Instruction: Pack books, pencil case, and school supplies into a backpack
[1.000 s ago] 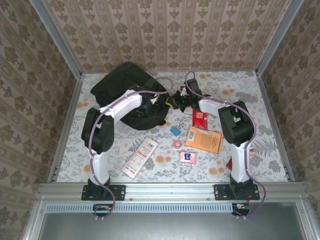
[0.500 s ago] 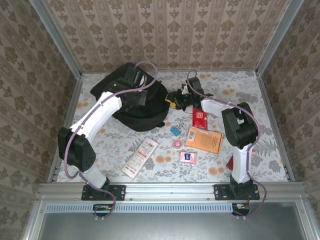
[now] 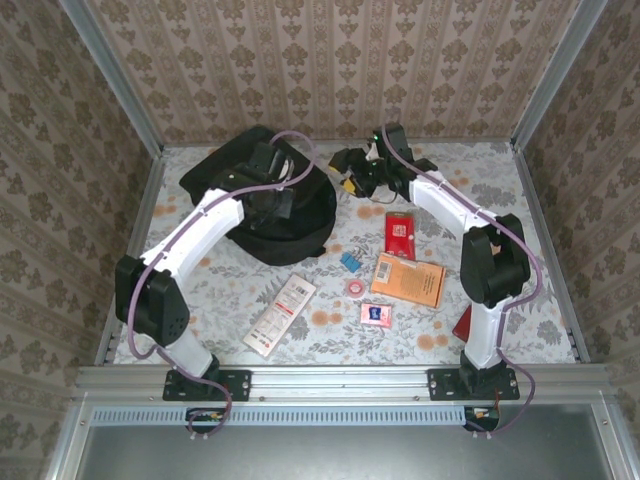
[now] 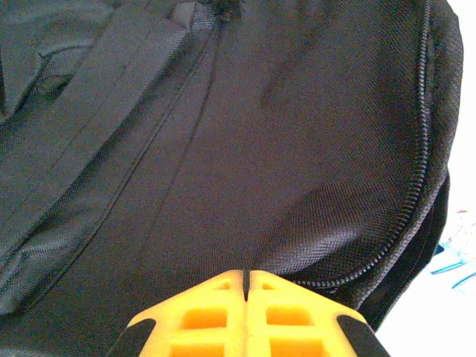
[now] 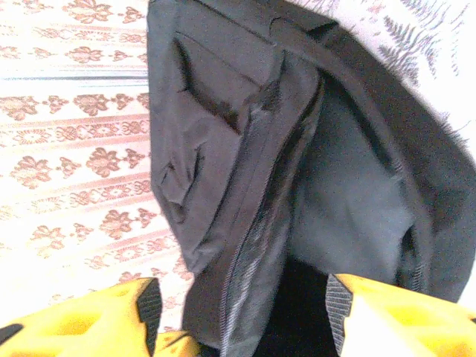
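The worktop [image 3: 520, 200] is covered by a pale cloth printed with ferns and orange blossoms. Damask wallpaper [image 3: 340, 60] in beige and brown encloses it on three sides, with aluminium posts [image 3: 115, 75] in the far corners. A metal rail [image 3: 340, 378] runs along the near edge and carries both arm bases.

The black backpack [image 3: 225, 175] lies at the far left of the worktop. The left gripper [image 4: 245, 277] hovers over its woven front panel with its yellow jaws pressed together and nothing between them. A zip line curves along the panel's right side.

The right gripper [image 5: 238, 323] is at the backpack's right edge, with its jaws spread wide. In the right wrist view, the gaping opening and its zip edge sit between the two yellow fingers [image 5: 82, 323]. Whether they touch the fabric cannot be told.

The rest lies loose on the cloth, right of centre. The small red book [image 3: 400, 235] with a white label is just beyond the orange paperback [image 3: 408, 280]. The blue block [image 3: 350, 262], the pink tape roll [image 3: 355, 287] and the pink-and-blue packet [image 3: 376, 314] form a short line to the left of the paperback. A white-and-red flat pack [image 3: 280, 315] lies nearer the left arm.
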